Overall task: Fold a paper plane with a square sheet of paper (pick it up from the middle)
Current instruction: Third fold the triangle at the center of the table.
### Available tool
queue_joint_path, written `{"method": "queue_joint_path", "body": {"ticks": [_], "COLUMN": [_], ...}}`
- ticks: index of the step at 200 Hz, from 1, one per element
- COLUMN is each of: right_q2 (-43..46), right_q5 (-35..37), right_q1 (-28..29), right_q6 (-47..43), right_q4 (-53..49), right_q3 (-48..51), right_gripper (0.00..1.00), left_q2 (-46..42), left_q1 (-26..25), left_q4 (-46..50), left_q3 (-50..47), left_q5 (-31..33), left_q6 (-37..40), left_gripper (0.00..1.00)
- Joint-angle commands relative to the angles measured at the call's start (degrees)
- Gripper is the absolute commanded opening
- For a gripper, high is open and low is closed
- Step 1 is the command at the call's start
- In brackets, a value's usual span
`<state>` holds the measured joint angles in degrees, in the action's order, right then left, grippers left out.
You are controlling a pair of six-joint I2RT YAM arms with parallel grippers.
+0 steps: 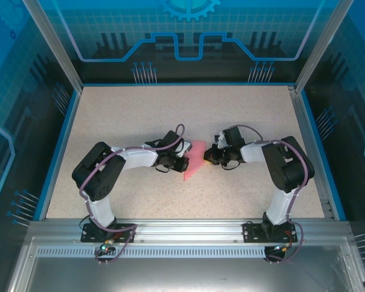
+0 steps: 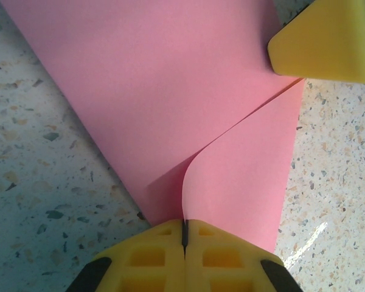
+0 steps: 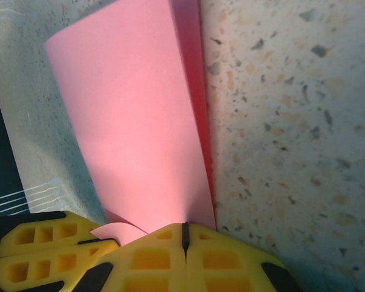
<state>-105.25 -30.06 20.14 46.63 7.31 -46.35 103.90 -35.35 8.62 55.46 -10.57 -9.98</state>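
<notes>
- Mid-table (image 1: 140, 201), between the two wrists: pink sheet (image 1: 193, 159), partly folded into a tapering wedge, lying on the speckled top.
- Handling, my read: near weightless, thin, floppy. Matte, so not slippery. It takes a crease for good and would tear if tugged.
- One flap (image 2: 249, 170) stands up along a curled edge, so I'd expect it to spring back unless pressed flat.
- Where to grip: pinch an edge or raised flap. A pinch has nothing to bite on where the paper lies flush with the table.
- Left gripper (image 2: 184, 228): jaws pressed together. The curled flap edge runs straight into the seam and looks pinched.
- Right gripper (image 3: 184, 231): jaws pressed together at the sheet's edge. Can't tell if paper is between them or just underneath.
- Writing: none legible on the paper or the yellow fingers (image 2: 146, 258). Back panel (image 1: 188, 9) has blue gear graphics, no readable text.
</notes>
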Motion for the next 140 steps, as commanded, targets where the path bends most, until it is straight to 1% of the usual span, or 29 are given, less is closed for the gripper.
{"method": "queue_joint_path", "body": {"ticks": [1,15,26,54,82,113,115,140], "right_q2": [-2.7,-3.1,-2.6,2.8,6.1,4.5,4.3,0.3], "right_q5": [1.0,1.6,0.7,0.3,0.1,0.6,0.7,0.2], "right_q1": [-0.5,-0.5,-0.5,-0.2,2.8,5.9,6.1,7.1], "right_q6": [-0.8,-0.8,-1.0,-2.1,-3.5,-1.7,-1.7,-0.8], "right_q4": [-1.8,-2.2,-2.3,-5.0,-8.5,-7.6,-7.6,-6.3], "right_q3": [-0.2,-0.4,-0.7,-1.6,-3.7,-3.7,-5.0,-6.0], "right_gripper": [0.0,0.01,0.0,0.01,0.02,0.02,0.02,0.01], "left_q2": [2.3,2.3,2.3,2.3,2.1,1.7,1.7,1.4], "left_q1": [0.4,0.4,0.4,0.5,0.4,0.4,0.4,0.4], "left_q4": [3.1,3.1,3.2,3.4,3.7,4.3,4.3,5.0], "left_q3": [-0.2,-0.2,-0.3,-0.1,0.7,1.8,1.9,2.9], "left_q5": [2.4,2.2,2.2,2.1,2.1,2.1,2.0,2.1], "left_q6": [1.5,1.3,1.3,1.0,0.5,0.1,0.0,-0.2], "left_gripper": [0.0,0.0,0.0,0.0,0.0,0.0,0.0,0.0]}}
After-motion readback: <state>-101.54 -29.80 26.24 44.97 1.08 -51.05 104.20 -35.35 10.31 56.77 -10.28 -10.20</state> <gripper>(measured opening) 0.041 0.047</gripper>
